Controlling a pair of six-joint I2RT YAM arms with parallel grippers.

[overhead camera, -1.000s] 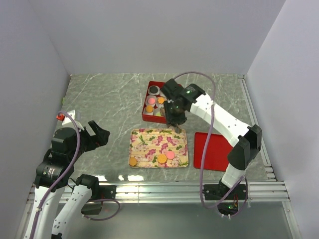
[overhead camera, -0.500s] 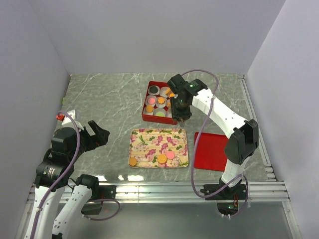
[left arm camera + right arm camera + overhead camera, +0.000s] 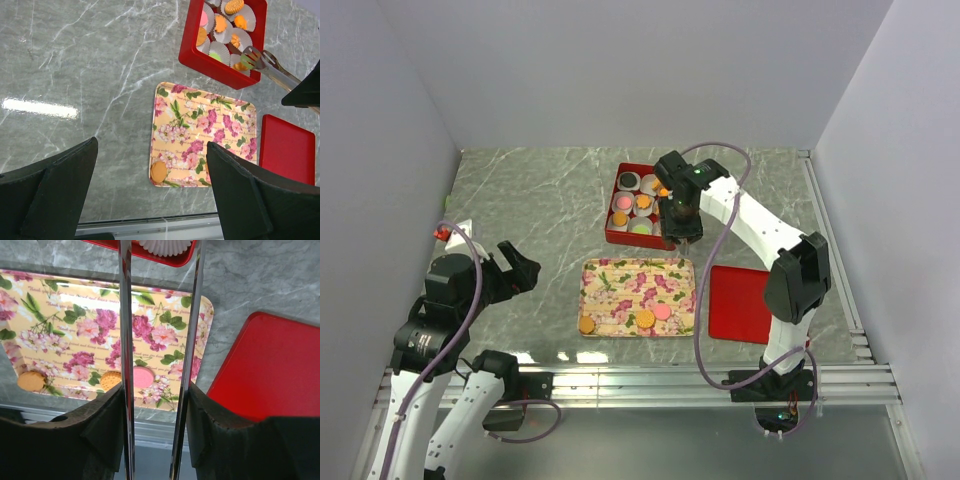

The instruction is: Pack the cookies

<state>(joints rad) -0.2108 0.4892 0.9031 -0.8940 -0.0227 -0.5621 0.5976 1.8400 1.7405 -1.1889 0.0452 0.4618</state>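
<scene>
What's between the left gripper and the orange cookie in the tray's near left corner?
Only bare marble table, then the floral tray's edge. The top view shows nothing else between the left gripper and that orange cookie.

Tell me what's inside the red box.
White paper cups sit in the red box, holding cookies: orange, golden-brown, pink, green, one black. The right arm and its tongs cover the right side from above, so those cups are partly hidden.

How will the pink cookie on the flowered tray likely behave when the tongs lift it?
The pink cookie is a small flat disc, so it is probably light and unlikely to roll. It lies flat on the glossy tray, so it may slide when pushed. The smooth metal tongs might let it slip.
</scene>
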